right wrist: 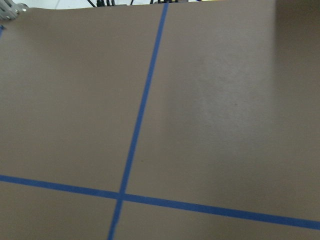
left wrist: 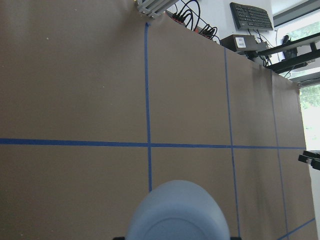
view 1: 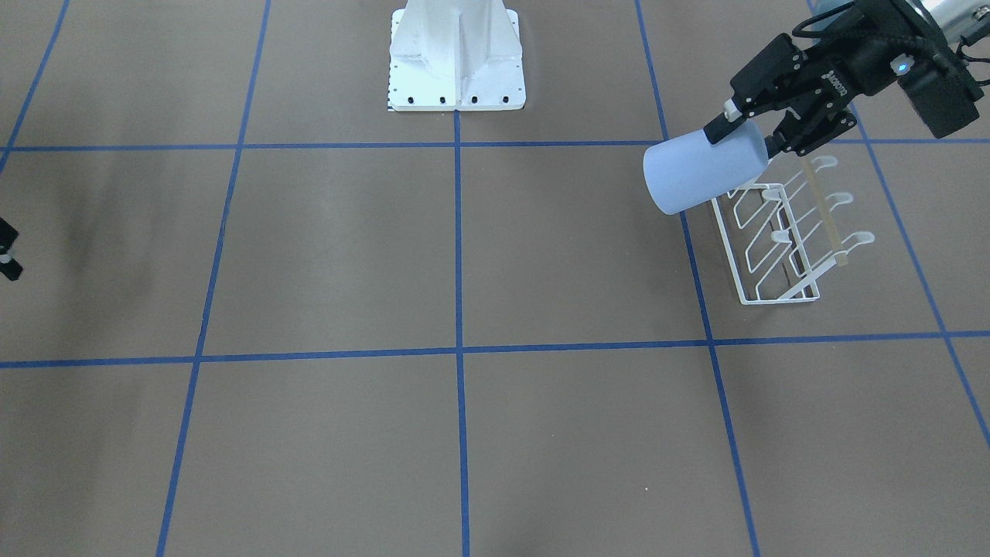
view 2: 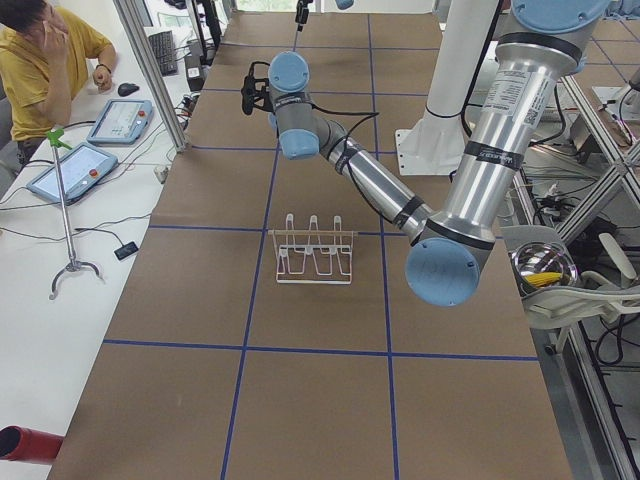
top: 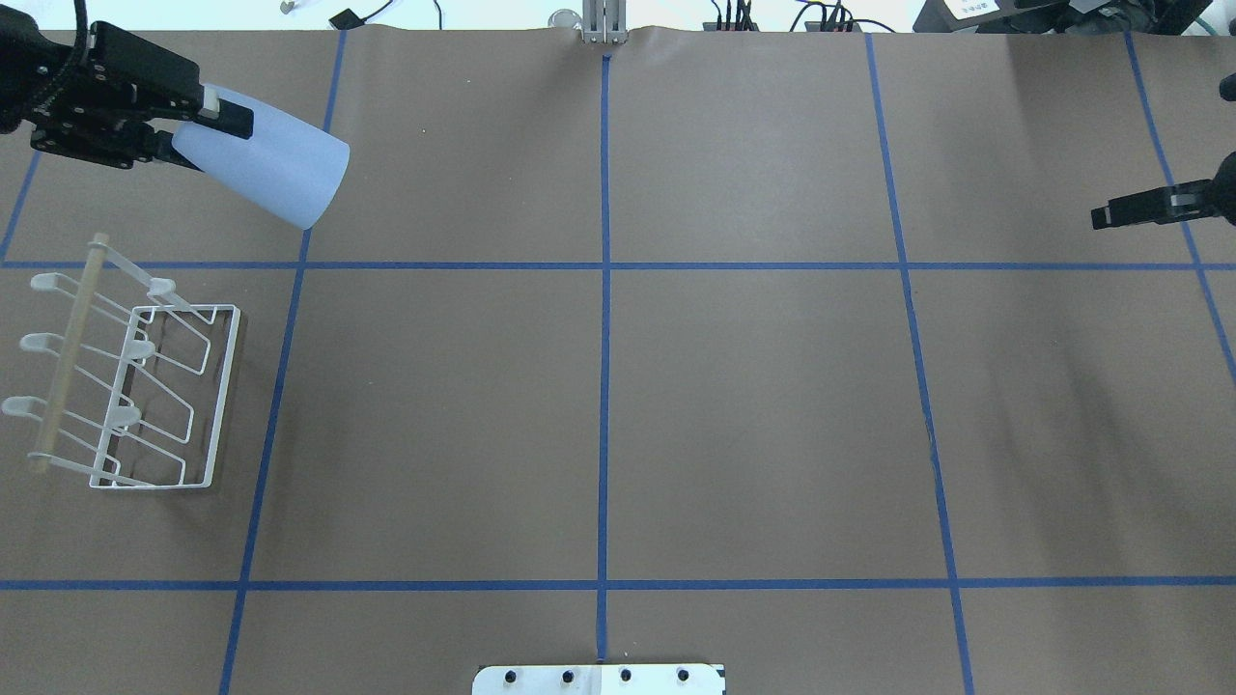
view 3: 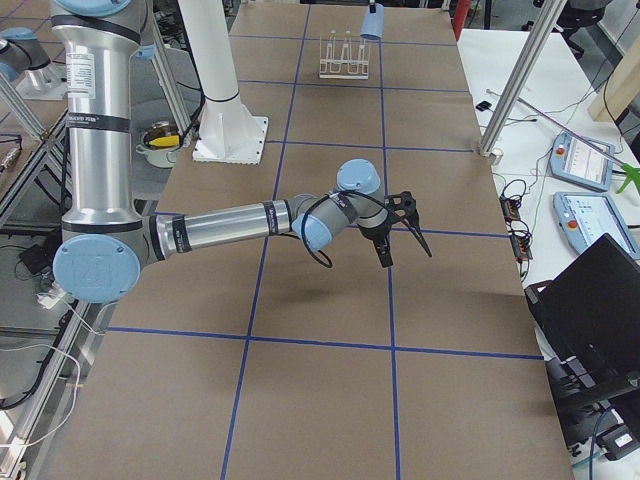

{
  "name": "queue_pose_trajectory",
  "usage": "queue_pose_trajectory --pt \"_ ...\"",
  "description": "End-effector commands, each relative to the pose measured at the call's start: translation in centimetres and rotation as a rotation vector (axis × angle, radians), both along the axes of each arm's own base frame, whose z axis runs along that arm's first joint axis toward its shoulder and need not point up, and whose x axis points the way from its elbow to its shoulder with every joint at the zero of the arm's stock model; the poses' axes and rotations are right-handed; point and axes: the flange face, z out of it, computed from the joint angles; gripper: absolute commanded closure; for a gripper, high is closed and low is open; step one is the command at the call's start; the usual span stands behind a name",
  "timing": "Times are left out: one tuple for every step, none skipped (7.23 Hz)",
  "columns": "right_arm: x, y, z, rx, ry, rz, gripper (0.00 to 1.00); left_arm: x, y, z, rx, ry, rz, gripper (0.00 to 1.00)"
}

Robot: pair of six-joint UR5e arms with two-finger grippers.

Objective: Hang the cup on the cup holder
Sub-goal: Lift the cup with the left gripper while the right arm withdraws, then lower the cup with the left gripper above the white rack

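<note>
My left gripper (top: 198,125) is shut on the pale blue cup (top: 275,172) and holds it in the air, tilted on its side, with the wide end pointing toward the table's middle. In the front view the cup (view 1: 696,174) hangs just beside the upper end of the white wire cup holder (view 1: 777,244) and is not on any prong. The cup holder (top: 145,396) stands on the table at my left, with its tan rod (top: 68,347) on the outer side. The cup fills the bottom of the left wrist view (left wrist: 177,212). My right gripper (top: 1101,214) is open and empty, far to the right.
The white robot pedestal (view 1: 456,58) stands at the table's near middle. Blue tape lines (top: 604,290) cross the brown table. A person and tablets (view 2: 75,170) are beyond the far edge. The cup holder also shows in the side views (view 2: 315,250) (view 3: 345,55).
</note>
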Motion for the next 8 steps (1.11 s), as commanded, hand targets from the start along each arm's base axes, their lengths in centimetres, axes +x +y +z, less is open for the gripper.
queue_pose_trajectory --pt "5.1 0.9 3.1 -0.073 0.057 -0.100 0.00 -0.7 -0.5 0.5 0.070 -0.163 -0.018 1.00" --pt "6.8 1.1 4.1 -0.099 0.090 -0.134 0.00 -0.6 0.2 0.5 0.107 -0.276 0.008 1.00" --pt "7.8 1.5 4.8 -0.100 0.102 -0.158 0.00 -0.1 2.2 0.0 0.127 -0.424 0.014 1.00" --pt "8.5 2.4 5.6 -0.117 0.101 -0.149 0.00 0.2 3.7 1.4 0.131 -0.581 0.045 1.00" --pt "8.7 2.7 6.0 -0.116 0.114 -0.145 0.00 0.6 4.3 3.7 0.119 -0.623 0.074 1.00" --pt "8.7 2.7 5.9 -0.113 0.113 -0.146 0.00 0.7 4.6 5.0 0.134 -0.635 0.064 1.00" --pt "8.7 2.8 5.9 -0.113 0.111 -0.145 0.00 0.6 4.7 6.5 0.138 -0.637 0.061 1.00" --pt "8.6 2.8 5.9 -0.112 0.108 -0.147 0.00 0.7 4.5 6.8 0.147 -0.629 0.056 1.00"
